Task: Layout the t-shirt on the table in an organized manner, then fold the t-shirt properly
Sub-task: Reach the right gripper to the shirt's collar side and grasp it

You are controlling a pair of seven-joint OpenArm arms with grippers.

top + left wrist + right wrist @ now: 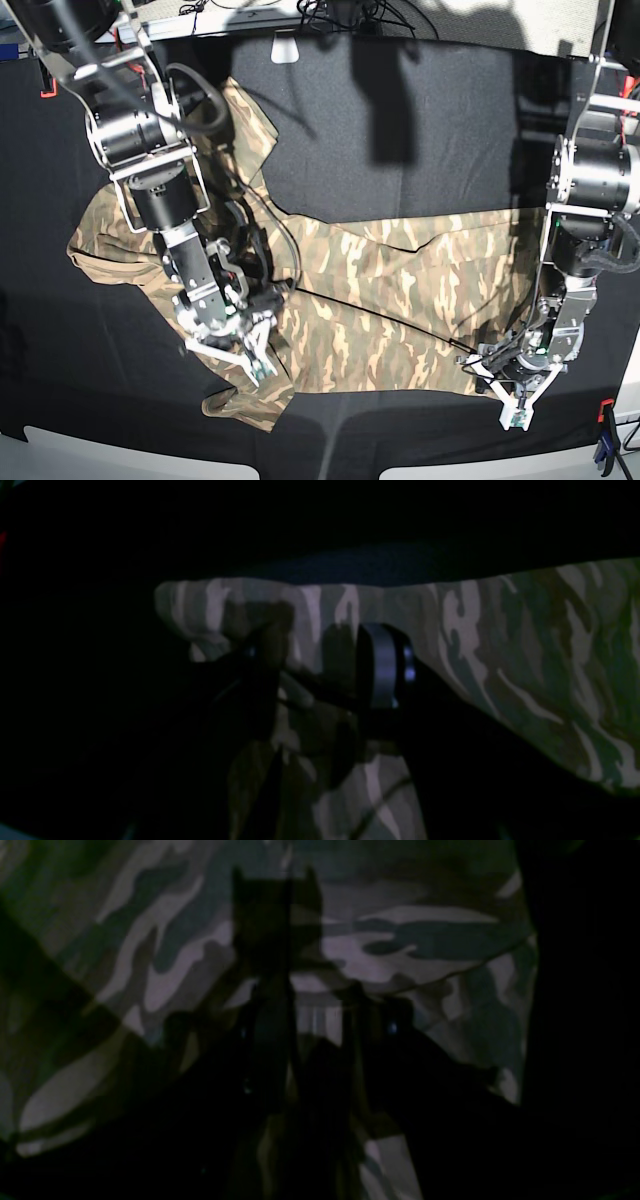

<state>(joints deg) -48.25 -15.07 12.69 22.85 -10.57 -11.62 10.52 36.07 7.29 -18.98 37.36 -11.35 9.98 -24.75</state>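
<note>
The camouflage t-shirt (400,290) lies crumpled across the black table (400,130), wide from left to right, with one part running up to the back left. My right gripper (245,360) hovers over its front left part. In the right wrist view the right gripper (312,1025) is open, with the t-shirt (400,940) flat beneath it. My left gripper (512,405) is at the shirt's front right corner. In the left wrist view the left gripper (325,665) stands open over the t-shirt (525,645), near its edge.
A red clamp (45,92) sits at the table's left edge and a blue and red clamp (603,430) at the front right. Cables and a white object (285,48) lie along the back edge. A thin dark fold (380,318) crosses the shirt.
</note>
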